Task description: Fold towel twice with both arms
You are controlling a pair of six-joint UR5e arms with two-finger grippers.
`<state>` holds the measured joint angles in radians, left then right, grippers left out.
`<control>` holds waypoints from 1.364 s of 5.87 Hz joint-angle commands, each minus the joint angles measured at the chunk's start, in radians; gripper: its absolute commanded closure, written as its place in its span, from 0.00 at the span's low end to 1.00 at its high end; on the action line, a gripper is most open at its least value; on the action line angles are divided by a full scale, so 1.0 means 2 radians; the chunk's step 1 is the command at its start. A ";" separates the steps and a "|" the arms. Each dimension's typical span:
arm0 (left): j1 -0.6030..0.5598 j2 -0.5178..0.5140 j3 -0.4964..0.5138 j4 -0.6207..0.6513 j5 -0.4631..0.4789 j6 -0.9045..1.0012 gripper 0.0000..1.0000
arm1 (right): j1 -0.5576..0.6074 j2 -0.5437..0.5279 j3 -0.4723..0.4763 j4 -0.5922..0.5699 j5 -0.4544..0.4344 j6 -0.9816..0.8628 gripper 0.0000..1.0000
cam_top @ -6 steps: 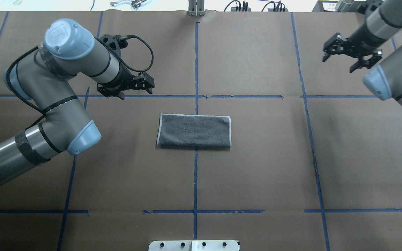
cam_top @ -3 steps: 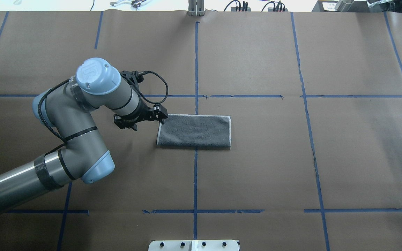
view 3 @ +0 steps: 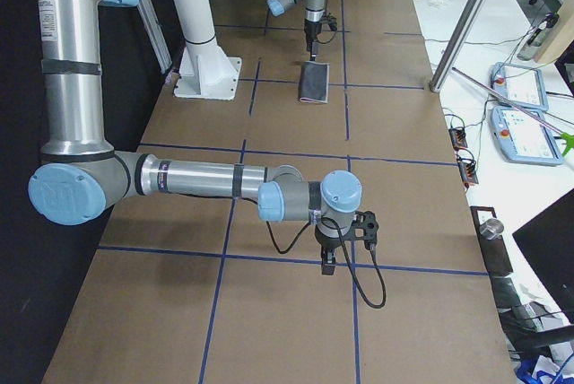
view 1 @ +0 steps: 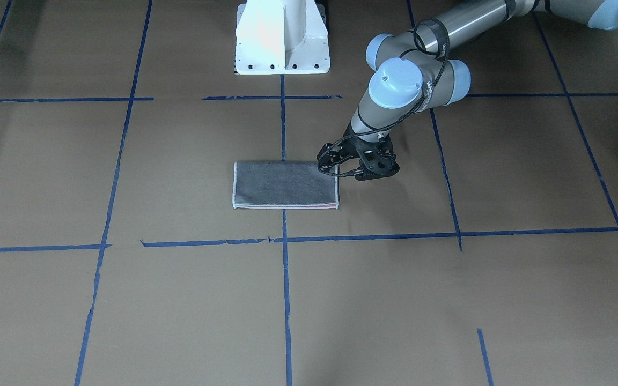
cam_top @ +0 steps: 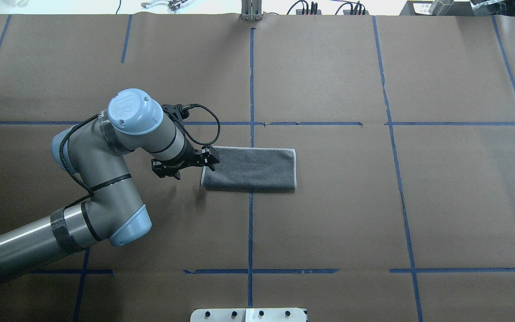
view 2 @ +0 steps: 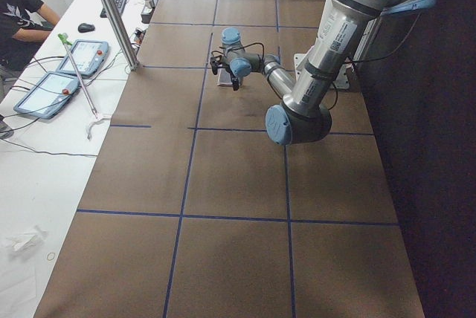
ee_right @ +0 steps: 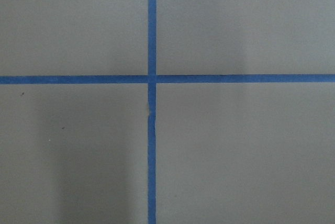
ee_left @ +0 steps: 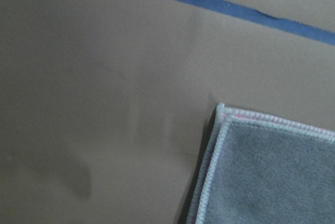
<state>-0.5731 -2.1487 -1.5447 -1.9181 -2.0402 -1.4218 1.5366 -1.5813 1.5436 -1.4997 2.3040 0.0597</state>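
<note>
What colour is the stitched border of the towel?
The border is whitish with a thin pink thread, around the grey towel. The left wrist view shows it best.

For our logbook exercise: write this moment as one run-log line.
towel: folded once | left gripper: open, at its short edge | right gripper: far off, open

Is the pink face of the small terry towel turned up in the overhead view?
No, the folded terry towel lies with its grey face up on the brown paper table cover.
</note>
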 commanded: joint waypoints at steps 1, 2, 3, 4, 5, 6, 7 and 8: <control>0.008 0.000 0.024 -0.038 0.000 -0.001 0.00 | 0.009 -0.001 0.000 -0.009 -0.002 -0.015 0.00; 0.008 -0.001 0.021 -0.039 -0.002 -0.002 0.00 | 0.009 -0.001 0.000 -0.009 -0.002 -0.015 0.00; 0.008 0.000 0.018 -0.039 -0.004 -0.002 0.00 | 0.009 0.001 0.000 -0.009 -0.002 -0.015 0.00; 0.008 -0.001 0.018 -0.038 -0.004 -0.001 0.04 | 0.009 0.001 0.001 -0.009 -0.002 -0.015 0.00; 0.008 -0.002 0.018 -0.038 -0.005 -0.002 0.26 | 0.009 0.001 0.001 -0.009 -0.002 -0.014 0.00; 0.008 -0.002 0.017 -0.038 -0.005 -0.002 0.39 | 0.009 0.001 0.001 -0.009 -0.002 -0.015 0.00; 0.008 -0.002 0.017 -0.038 -0.005 -0.002 0.51 | 0.009 0.001 0.001 -0.009 -0.002 -0.015 0.00; 0.008 -0.004 0.016 -0.038 -0.005 -0.002 0.59 | 0.009 0.001 0.001 -0.009 -0.002 -0.014 0.00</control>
<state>-0.5568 -2.1544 -1.5113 -1.9942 -2.0494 -1.4250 1.5539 -1.5800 1.5454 -1.5186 2.2994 0.0304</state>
